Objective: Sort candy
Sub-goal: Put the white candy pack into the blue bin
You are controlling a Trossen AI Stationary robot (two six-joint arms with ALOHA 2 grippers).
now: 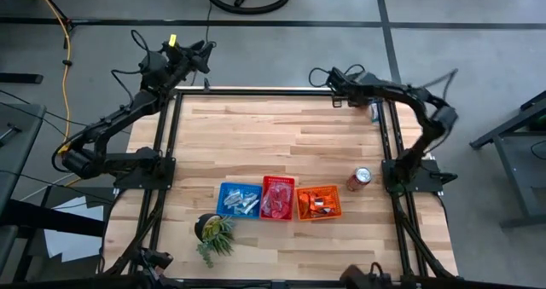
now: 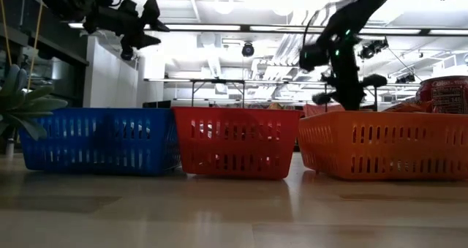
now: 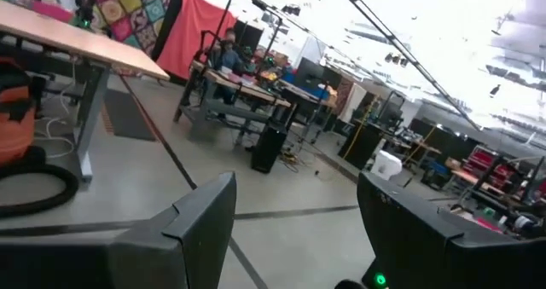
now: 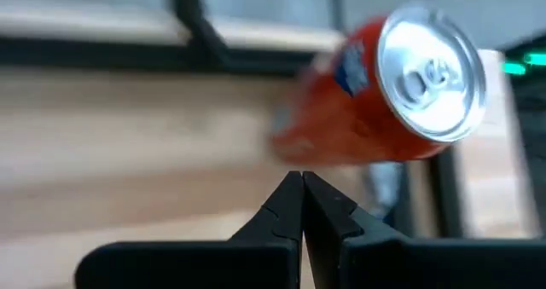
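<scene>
The candy lies sorted in three baskets near the table's front edge. Blue and silver packets (image 1: 241, 204) are in the blue basket (image 1: 223, 189). Red and pink ones (image 1: 276, 202) are in the red basket (image 1: 277, 180). Orange ones (image 1: 318, 204) are in the orange basket (image 1: 334, 210). My left gripper (image 1: 201, 57) hangs open beyond the table's far left corner and faces the room, with nothing between its fingers (image 3: 205, 216). My right gripper (image 1: 356, 99) is raised over the far edge, right of centre. It is shut (image 4: 301, 182) and holds nothing.
A red soda can (image 4: 384, 93) shows just beyond my right fingertips, by the table's far right corner. Another can (image 1: 359, 179) stands right of the orange basket. A potted plant (image 1: 213, 231) sits near the front left. Bare wood (image 1: 273, 135) fills the table's middle.
</scene>
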